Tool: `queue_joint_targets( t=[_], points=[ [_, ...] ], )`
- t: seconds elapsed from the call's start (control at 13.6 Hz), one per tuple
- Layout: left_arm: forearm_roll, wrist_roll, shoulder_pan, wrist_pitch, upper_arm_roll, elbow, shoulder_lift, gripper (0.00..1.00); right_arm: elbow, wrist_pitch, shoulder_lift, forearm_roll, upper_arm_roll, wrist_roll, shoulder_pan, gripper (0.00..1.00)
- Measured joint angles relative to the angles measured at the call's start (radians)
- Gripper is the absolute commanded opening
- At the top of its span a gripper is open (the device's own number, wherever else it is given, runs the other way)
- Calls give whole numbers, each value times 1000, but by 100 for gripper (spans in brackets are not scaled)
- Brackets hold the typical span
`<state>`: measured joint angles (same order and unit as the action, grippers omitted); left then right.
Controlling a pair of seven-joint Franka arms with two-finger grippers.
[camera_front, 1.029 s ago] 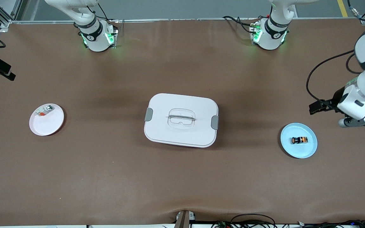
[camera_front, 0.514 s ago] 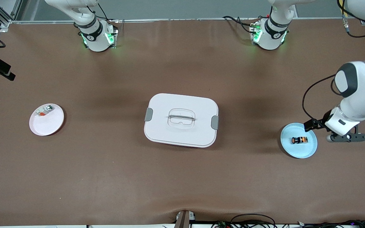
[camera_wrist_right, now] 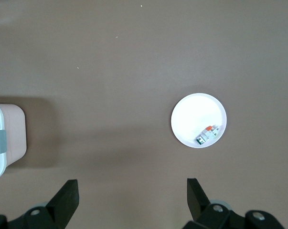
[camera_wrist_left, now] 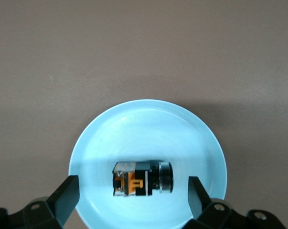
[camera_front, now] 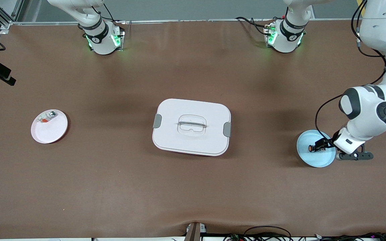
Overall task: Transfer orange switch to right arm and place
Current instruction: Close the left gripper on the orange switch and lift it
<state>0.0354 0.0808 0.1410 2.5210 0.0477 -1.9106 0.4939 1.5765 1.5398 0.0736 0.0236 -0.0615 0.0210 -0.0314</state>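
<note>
The orange switch (camera_front: pixel 314 147) lies on its side in a pale blue plate (camera_front: pixel 308 157) toward the left arm's end of the brown surface (camera_front: pixel 193 187), at about four o'clock from the white lidded box (camera_front: pixel 191 126) in the front view. Its round orange face points at nine o'clock in that view, toward the box.

The left arm reaches down from its base at the top of the front view, and the left end effector (camera_wrist_left: pixel 133 193) hangs low over the blue plate. In the left wrist view its two dark fingers (camera_wrist_left: pixel 67 193) stand wide apart, one on each side of the switch and clear of it, with nothing between them but the switch lying on the plate. It has hold of nothing.

The right end effector (camera_wrist_right: pixel 132 198) is seen at the left edge of the front view. In the right wrist view its fingers are spread wide and empty, high over bare surface between the box and a white plate (camera_wrist_right: pixel 191 112). That white plate sits toward the right arm's end of the surface, at about nine o'clock from the box in the front view, and carries a small whitish part (camera_wrist_right: pixel 207 134) with red-orange and green bits near its rim.
</note>
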Motion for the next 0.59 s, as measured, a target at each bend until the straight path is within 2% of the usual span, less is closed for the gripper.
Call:
queue_joint_targets(
  t=[0.59],
  points=[
    [0, 0, -1, 45, 2, -1, 71, 100, 0, 0, 0, 0, -2, 1, 0, 100]
  ],
)
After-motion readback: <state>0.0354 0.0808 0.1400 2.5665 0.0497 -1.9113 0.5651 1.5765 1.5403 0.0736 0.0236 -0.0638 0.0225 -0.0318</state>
